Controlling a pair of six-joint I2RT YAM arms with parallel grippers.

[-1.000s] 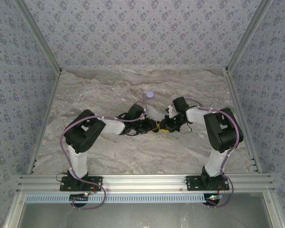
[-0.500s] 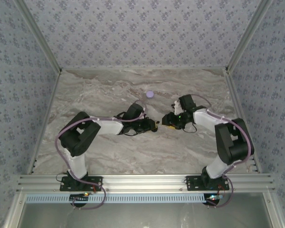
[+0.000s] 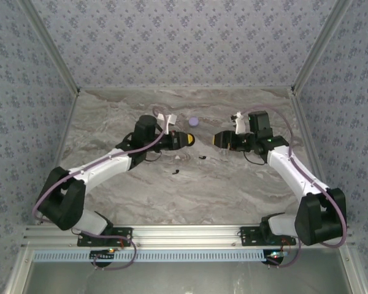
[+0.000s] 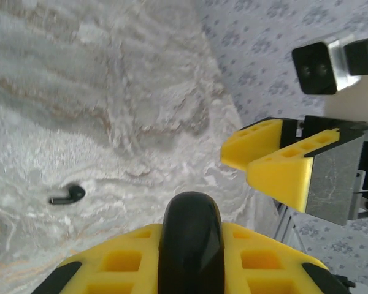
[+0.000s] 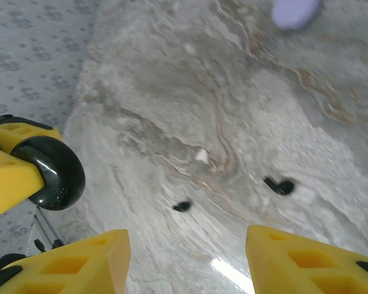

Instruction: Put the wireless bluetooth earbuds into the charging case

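The left hand (image 3: 185, 139) is closed on a round black charging case (image 4: 190, 236), gripped edge-on between its yellow fingers (image 4: 267, 269) and held above the marbled surface (image 3: 110, 122) near the middle. Facing it from the other side, the right hand (image 5: 187, 245) is open, its two yellow fingers well apart with nothing between them; the two hands point at each other with a gap between their tips. Two of the earbuds lie loose on the surface below that gap: one black earbud (image 3: 202, 157) sits nearer the right hand, and a second black earbud (image 3: 176, 171) lies a little closer to the arm bases, more under the left hand. Neither is touching a hand or the black case. A lavender case (image 3: 194, 121), small and round, rests on the surface farther back, beyond the two hands and apart from both earbuds
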